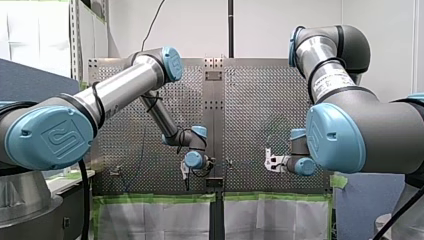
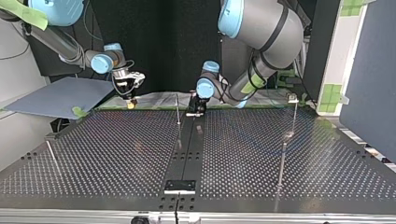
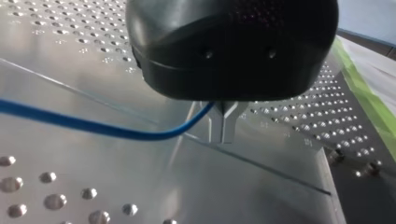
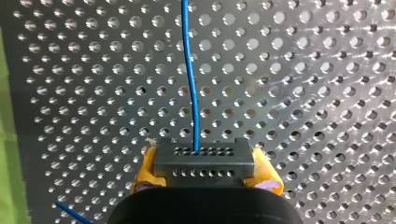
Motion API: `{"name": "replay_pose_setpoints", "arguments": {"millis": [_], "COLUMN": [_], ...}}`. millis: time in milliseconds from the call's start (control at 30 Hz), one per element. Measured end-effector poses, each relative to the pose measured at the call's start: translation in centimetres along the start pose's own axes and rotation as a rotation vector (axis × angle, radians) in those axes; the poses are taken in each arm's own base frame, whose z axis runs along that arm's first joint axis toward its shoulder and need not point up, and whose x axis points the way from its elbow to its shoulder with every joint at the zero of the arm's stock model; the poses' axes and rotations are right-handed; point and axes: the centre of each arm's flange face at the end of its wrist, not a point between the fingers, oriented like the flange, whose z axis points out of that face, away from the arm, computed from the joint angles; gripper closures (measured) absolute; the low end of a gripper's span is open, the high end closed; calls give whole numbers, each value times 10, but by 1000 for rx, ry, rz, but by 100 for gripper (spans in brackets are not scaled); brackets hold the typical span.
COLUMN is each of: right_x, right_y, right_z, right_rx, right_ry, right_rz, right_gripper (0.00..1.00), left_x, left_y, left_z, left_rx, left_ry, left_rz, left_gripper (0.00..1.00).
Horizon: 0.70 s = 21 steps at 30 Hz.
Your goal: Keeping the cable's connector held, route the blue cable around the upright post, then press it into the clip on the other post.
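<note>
The blue cable point(image 3: 93, 126) runs in from one side to my left gripper point(image 3: 222, 136), whose metal fingers are shut on it in front of the upright perforated board. My right gripper point(image 4: 204, 173) is shut on the black connector point(image 4: 201, 158), which sits between its yellow pads point(image 4: 147, 169); the cable point(image 4: 191, 79) leaves the connector straight ahead. In the top view my left gripper point(image 2: 196, 106) is low beside the thin upright post point(image 2: 178, 109), and my right gripper point(image 2: 129, 97) hangs at the far left. The post with the clip point(image 2: 293, 99) stands at the right. The cable does not show there.
A third thin post point(image 2: 50, 151) stands at the top view's left edge. A black plate point(image 2: 180, 186) is bolted to the board's near centre strip. A blue-grey panel point(image 2: 60, 95) lies off the board's far left. Green tape point(image 1: 155, 198) lines the board's edge.
</note>
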Motion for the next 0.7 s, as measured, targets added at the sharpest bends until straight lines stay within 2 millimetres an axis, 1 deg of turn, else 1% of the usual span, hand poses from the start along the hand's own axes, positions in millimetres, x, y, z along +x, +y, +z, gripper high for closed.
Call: {"name": "replay_pose_setpoints", "arguments": {"millis": [233,433,467,500,533,567,600,700], "right_x": [7,8,8,8,8,8,8,8], "right_y": [5,10,11,11,12,12,12,12], "right_z": [7,8,8,8,8,8,8,8], "right_rx": [-2,-10,-10,-10,-9,-7,-5,-1], "right_ry": [20,27,27,28,29,29,29,29], "right_rz": [0,-1,-1,-2,-2,-2,-2,-1], "right_gripper": [100,100,100,100,100,100,100,100], "left_x": [-2,-4,-5,-5,-6,-6,-6,-4], "left_y": [5,2,1,1,0,-2,-2,-4], "left_z": [2,4,5,5,5,6,6,4], "left_rx": [-5,13,17,21,24,26,26,13], "left_ry": [-8,-24,-29,-34,-40,-45,-47,-44], "left_rz": [-4,-7,-7,-5,-3,0,4,23], "left_gripper": [100,100,79,66,66,50,44,44]}}
